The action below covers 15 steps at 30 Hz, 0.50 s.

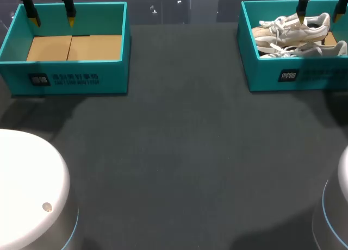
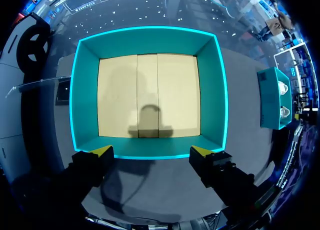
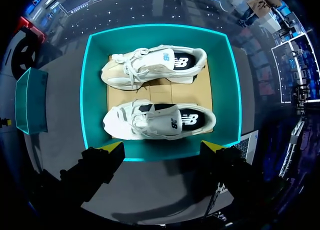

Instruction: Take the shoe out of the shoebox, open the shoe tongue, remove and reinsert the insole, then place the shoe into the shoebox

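Observation:
Two white lace-up shoes sit upright in the teal shoebox (image 1: 266, 76) at the table's back right, one (image 1: 296, 28) behind the other (image 1: 304, 49). My right gripper (image 1: 319, 12) hangs open above this box, clear of both shoes. In the right wrist view the gripper (image 3: 163, 147) is over the box's near wall (image 3: 160, 152), with the nearer shoe (image 3: 157, 121) and the farther shoe (image 3: 152, 67) ahead of it. My left gripper (image 1: 53, 19) (image 2: 151, 152) stands open and empty above a second teal box (image 1: 70, 79) (image 2: 150, 34), which shows only its cardboard floor.
The dark table (image 1: 179, 152) stretches between and in front of the two boxes. White rounded robot bases sit at the front left (image 1: 27, 185) and front right (image 1: 342, 201). Each wrist view also shows the other box off to the side (image 2: 272, 97) (image 3: 30, 100).

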### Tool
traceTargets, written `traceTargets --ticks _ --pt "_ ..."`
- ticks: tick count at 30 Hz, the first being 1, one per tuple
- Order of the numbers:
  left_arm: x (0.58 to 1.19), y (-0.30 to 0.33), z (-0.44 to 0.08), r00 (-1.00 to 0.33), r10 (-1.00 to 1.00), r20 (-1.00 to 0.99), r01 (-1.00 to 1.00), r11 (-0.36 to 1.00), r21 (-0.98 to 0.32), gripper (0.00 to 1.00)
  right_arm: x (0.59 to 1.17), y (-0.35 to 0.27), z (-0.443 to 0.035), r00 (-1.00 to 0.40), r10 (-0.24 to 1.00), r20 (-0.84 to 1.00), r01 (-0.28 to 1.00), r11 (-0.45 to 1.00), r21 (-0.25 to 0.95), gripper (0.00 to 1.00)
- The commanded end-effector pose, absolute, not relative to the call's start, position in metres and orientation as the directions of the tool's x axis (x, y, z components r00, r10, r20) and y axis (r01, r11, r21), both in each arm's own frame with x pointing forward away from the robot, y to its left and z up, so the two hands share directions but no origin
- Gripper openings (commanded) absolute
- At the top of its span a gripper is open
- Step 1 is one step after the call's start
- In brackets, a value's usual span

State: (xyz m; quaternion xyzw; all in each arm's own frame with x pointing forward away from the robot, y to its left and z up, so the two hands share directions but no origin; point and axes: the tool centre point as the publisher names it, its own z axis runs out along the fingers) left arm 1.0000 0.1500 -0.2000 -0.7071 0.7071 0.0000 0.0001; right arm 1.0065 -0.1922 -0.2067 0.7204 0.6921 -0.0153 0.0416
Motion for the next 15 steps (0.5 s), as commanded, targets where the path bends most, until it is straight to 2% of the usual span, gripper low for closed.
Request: traceTargets --ticks 1,15 --pt "1.0 0.15 -0.2 0.0 -1.0 0.0 -1.0 0.0 0.0 1.0 1.005 -0.203 -0.213 0.044 0.995 -0.085 0.998 -0.04 0.049 1.0" --pt "1.0 0.15 -0.2 0.0 -1.0 0.0 -1.0 0.0 0.0 1.0 1.007 -0.247 -0.243 0.062 0.989 -0.131 0.997 -0.055 0.06 1.0"
